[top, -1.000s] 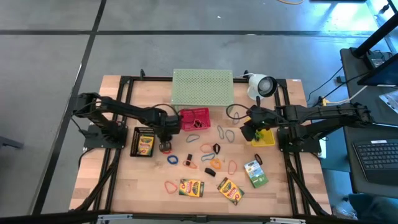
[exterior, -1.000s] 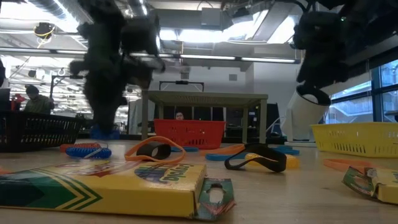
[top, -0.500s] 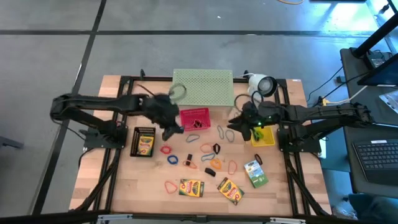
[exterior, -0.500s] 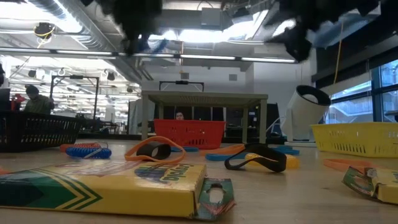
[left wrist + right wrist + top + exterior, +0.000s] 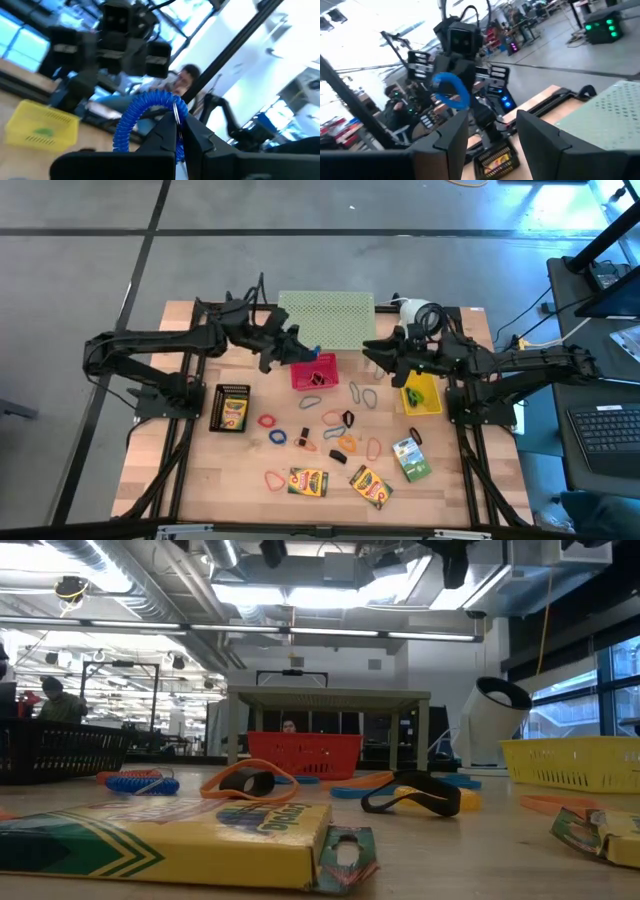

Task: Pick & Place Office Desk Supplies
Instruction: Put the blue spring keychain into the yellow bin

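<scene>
Left gripper (image 5: 296, 346) fingers pinched tight on a blue coiled band (image 5: 150, 117), raised over the red basket (image 5: 314, 370) beside the green mesh stand (image 5: 326, 318). Right gripper (image 5: 372, 350) fingers partly open, holding nothing, raised near the yellow basket (image 5: 422, 395). Since 1 second ago the left arm has lifted from the table near the black basket (image 5: 230, 407) and swung toward the red basket; the right gripper has risen too. On the wooden table (image 5: 200, 480): 2 flat cardboard crayon boxes (image 5: 308, 481), a green-and-white box, thin rubber loops, small clips.
</scene>
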### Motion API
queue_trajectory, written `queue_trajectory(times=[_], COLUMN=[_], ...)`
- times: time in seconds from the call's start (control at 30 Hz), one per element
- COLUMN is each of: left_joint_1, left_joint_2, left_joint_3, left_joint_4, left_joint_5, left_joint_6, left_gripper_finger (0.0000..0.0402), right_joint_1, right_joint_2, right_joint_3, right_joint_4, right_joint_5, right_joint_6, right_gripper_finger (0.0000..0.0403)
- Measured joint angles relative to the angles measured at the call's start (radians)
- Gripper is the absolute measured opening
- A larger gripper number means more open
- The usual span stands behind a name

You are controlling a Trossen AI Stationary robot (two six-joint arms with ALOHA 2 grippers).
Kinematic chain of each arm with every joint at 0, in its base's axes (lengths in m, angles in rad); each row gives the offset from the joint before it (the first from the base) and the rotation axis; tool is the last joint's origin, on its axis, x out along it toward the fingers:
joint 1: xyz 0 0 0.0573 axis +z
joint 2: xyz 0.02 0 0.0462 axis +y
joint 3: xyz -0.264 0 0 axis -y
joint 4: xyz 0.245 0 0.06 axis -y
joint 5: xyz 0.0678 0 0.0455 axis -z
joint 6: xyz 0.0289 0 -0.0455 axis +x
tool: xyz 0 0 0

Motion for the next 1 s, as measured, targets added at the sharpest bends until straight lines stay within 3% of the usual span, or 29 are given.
queue_trajectory(times=[0.47, 0.73, 1.0], left_joint_1=[-0.001, -0.002, 0.000], left_joint_2=[0.178, 0.195, 0.187], left_joint_3=[-0.001, -0.001, 0.000], left_joint_4=[0.302, 0.320, 0.320], left_joint_5=[0.008, 0.006, 0.002], left_joint_6=[-0.174, -0.193, -0.170], left_gripper_finger=[0.0003, 0.0003, 0.0003], right_joint_1=[0.000, 0.000, 0.000], right_joint_2=[0.145, 0.253, 0.273], right_joint_3=[0.029, 0.170, 0.221], right_joint_4=[0.074, 0.025, -0.038], right_joint_5=[0.041, -0.043, -0.048], right_joint_6=[0.063, 0.005, -0.007], right_gripper_finger=[0.0168, 0.0168, 0.0168])
